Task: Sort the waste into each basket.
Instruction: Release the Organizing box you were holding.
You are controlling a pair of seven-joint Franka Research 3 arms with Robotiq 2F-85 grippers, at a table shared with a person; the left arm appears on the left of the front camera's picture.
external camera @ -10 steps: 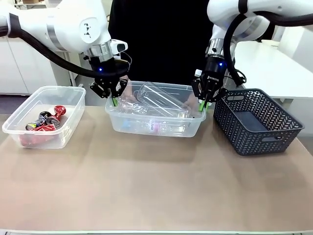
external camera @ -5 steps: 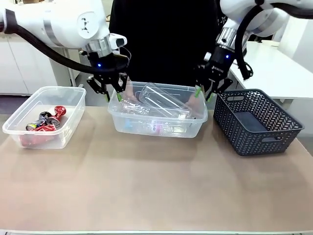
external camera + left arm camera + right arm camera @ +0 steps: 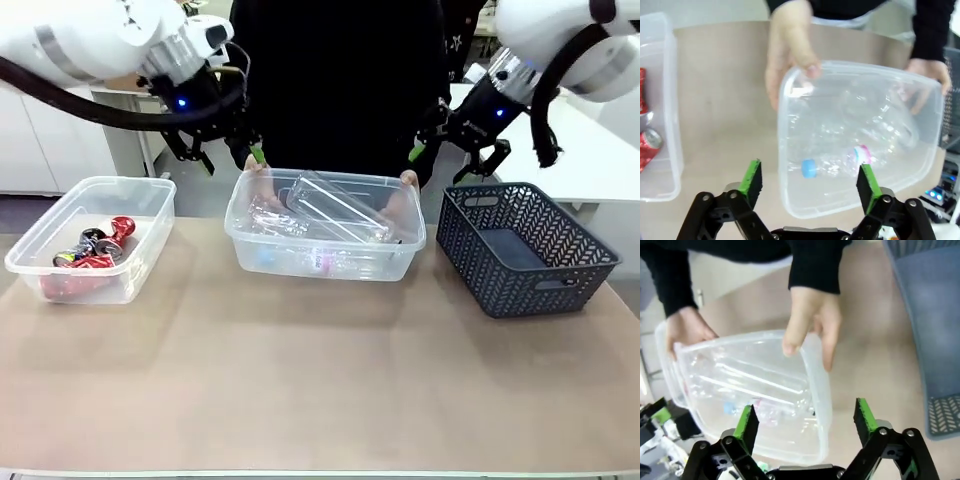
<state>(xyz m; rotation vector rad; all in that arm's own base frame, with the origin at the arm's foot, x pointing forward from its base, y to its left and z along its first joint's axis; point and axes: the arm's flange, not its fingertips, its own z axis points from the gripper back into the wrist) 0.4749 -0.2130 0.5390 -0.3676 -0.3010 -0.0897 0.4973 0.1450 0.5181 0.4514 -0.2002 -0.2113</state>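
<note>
A clear tub [image 3: 325, 250] at the table's middle holds several clear plastic bottles [image 3: 322, 208]. A person's hands [image 3: 407, 182] grip it at both ends. My left gripper [image 3: 230, 156] hangs open above its left end, and my right gripper [image 3: 444, 160] hangs open above its right end; both are empty. A second clear tub [image 3: 140, 205] at the left holds red-and-silver cans [image 3: 93, 246]. In the left wrist view, the open left gripper [image 3: 810, 182] looks down on the bottle tub [image 3: 790, 165] and a hand [image 3: 789, 60]. The right wrist view has the open right gripper [image 3: 802, 422] over that tub [image 3: 821, 390].
A dark blue lattice basket [image 3: 527, 248] stands at the right, close to the bottle tub, and looks empty. The person in black stands at the far side. Bare tan table spreads across the near half.
Both grippers have risen and drawn outward from the middle tub's ends. The person's hands now hold that tub, which has shifted slightly.
</note>
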